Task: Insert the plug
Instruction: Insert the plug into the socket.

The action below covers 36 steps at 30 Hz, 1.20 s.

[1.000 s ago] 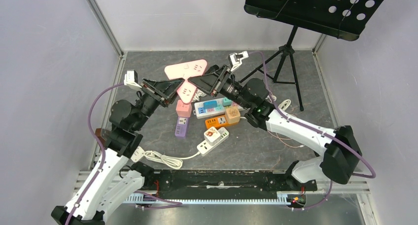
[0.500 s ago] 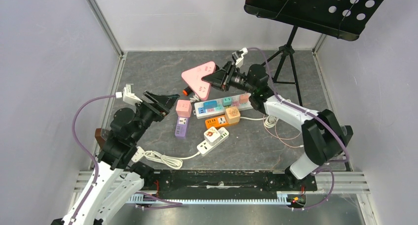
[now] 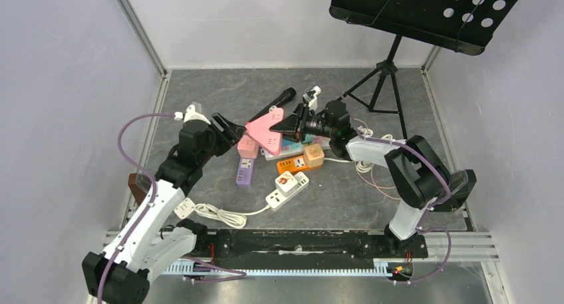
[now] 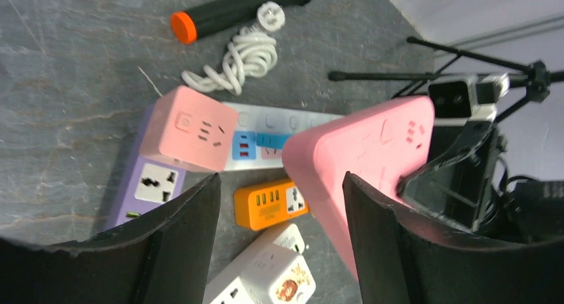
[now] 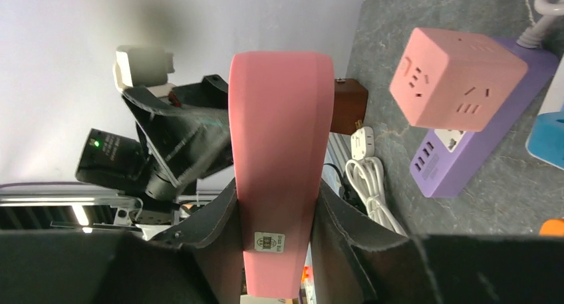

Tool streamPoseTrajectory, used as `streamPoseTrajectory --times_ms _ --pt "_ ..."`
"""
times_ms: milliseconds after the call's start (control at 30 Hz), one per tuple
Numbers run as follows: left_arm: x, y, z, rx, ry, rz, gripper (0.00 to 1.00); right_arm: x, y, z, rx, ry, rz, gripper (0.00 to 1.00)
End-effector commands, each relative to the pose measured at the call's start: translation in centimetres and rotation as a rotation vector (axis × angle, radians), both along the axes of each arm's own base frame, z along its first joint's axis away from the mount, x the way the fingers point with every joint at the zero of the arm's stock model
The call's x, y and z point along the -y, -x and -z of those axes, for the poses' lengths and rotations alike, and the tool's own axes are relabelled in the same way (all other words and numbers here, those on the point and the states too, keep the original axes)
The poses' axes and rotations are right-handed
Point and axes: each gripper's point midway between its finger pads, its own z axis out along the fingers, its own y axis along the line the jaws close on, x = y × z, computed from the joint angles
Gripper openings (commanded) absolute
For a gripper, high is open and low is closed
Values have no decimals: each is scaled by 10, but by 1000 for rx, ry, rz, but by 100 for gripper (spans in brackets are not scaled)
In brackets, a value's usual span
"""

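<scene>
Right tool [image 3: 284,126] is clamped on pink strip [image 3: 266,132], mid-frame in top view. Its fingers [image 5: 216,217] press both flat faces. In right wrist view the strip is edge-on, w/ a small label near the grip. The strip is tilted and looks held off the surface [image 3: 199,91], over the cluster of other strips.

Left tool [image 3: 231,128] sits just left of the pink strip, jaws apart, nothing btwn them. Can't tell if a tip touches the strip's corner.

Cluster under/around:
- Pink cube [image 3: 248,145] sits on upper end of purple strip [image 3: 244,171].
- Long white strip [image 4: 279,121] is partly hidden behind the pink strip.
- Orange strip [image 3: 292,164] lies just below it, w/ tan cube [image 3: 314,155] at its right end.
- Sticker strip [image 3: 287,186] is white, lower down, lying at an angle.

White plug [image 3: 185,207] lies loose on the surface at lower left of top view, beside the left arm, not in any socket. Its cord [image 3: 223,215] is bundled and runs right to the sticker strip.

Round plug [image 4: 271,13] w/ coiled white cable is in upper part of left wrist view, next to black mic [image 3: 274,103] w/ orange end.

Music stand [image 3: 425,11] is upper right, tripod legs on the surface. Brown block [image 3: 136,182] is at left edge.
</scene>
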Motion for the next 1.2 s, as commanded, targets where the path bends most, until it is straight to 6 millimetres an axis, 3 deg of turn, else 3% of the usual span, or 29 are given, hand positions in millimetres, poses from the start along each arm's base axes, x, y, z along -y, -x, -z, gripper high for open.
streamPoseTrajectory --times_ms 0,333,800,1167 --pt "-14 -19 -11 65 43 10 71 -11 5 -3 52 -56 -34 0" --pt "-30 -29 19 18 79 0 69 -24 0 29 7 -63 -29 0" --pt "-26 -36 53 -40 49 52 69 -27 -18 61 -14 -25 28 0" --pt "-36 -41 75 -88 -11 20 69 -27 -25 65 -23 -51 48 0"
